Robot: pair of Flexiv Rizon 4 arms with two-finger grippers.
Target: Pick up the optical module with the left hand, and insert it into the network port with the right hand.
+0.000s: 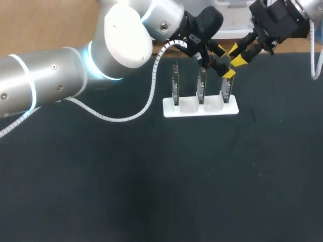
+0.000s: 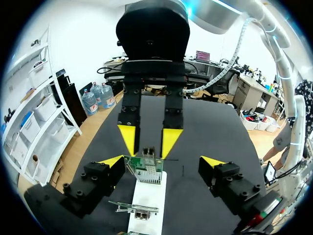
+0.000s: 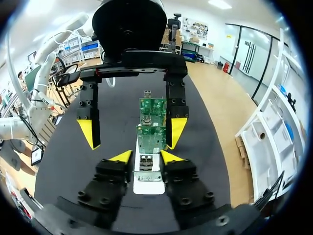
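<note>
A white stand (image 1: 200,107) holds three upright green network cards (image 3: 150,138). The silver optical module (image 3: 145,163) sits in the port of the end card, the one nearest my right wrist. My right gripper (image 3: 145,156) straddles that module with a small gap on each side, so it is open and holds nothing. The left wrist view shows the right gripper (image 2: 149,142) over the same card and the module (image 2: 148,152). My left gripper (image 2: 162,161) is wide open and empty, its fingers either side of the stand (image 2: 149,196). In the head view both grippers, left (image 1: 214,58) and right (image 1: 234,67), meet above the stand's right end.
The stand rests on a black tabletop (image 1: 151,176) near its far edge. The left arm's white spiral cable (image 1: 146,103) hangs beside the stand's left end. The two other cards (image 1: 175,83) stand beside the one being worked on.
</note>
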